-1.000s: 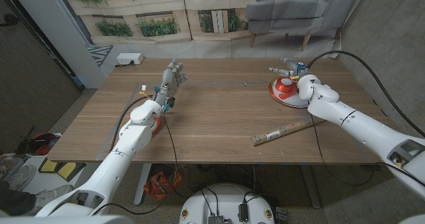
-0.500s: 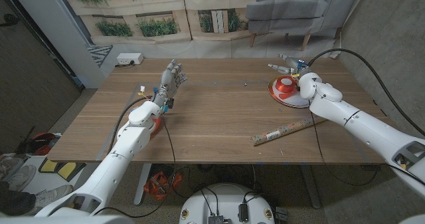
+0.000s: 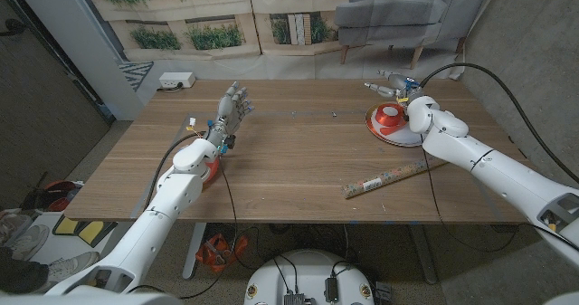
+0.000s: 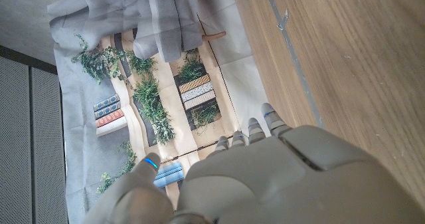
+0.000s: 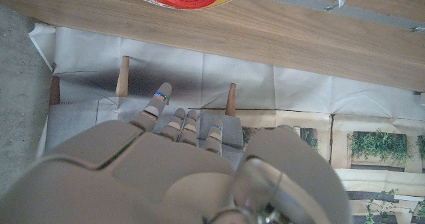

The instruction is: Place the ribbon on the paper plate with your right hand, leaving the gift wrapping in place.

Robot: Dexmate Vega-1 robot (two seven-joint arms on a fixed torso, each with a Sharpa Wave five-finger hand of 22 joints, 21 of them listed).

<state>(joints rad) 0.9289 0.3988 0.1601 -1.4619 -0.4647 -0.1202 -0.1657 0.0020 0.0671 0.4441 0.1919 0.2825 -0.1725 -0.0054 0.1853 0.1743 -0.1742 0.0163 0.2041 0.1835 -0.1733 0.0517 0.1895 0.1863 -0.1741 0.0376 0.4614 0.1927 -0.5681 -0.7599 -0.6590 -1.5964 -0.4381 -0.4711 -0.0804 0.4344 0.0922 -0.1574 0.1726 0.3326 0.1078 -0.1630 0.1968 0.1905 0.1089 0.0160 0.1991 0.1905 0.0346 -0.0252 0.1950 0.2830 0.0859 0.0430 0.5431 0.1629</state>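
The right hand [image 3: 395, 85] hangs past the far side of the paper plate [image 3: 373, 121], out by the table's back edge; its fingers [image 5: 179, 125] are loosely apart with nothing between them, so it holds nothing. The red ribbon [image 3: 391, 117], a spool of it, sits on the plate just beside the white wrist, and the task looks as good as done from where things lie. The roll of gift wrapping [image 3: 389, 177] lies well apart, nearer the front of the table [image 3: 289, 160], partly under the line of the right forearm. That is where I would expect trouble: if the arm pulls back low, the forearm or its black cable could sweep the roll and shift it, which the task forbids; a careless wrist could also clip the plate's rim and tip the spool off. The hand has open air beyond the back edge and to the right side, so lifting before retreating seems the safe way. Over on the far left the left hand [image 3: 233, 106] is held level, fingers toward the back edge and apart, empty, with a broad stretch of bare wood between it and the plate.
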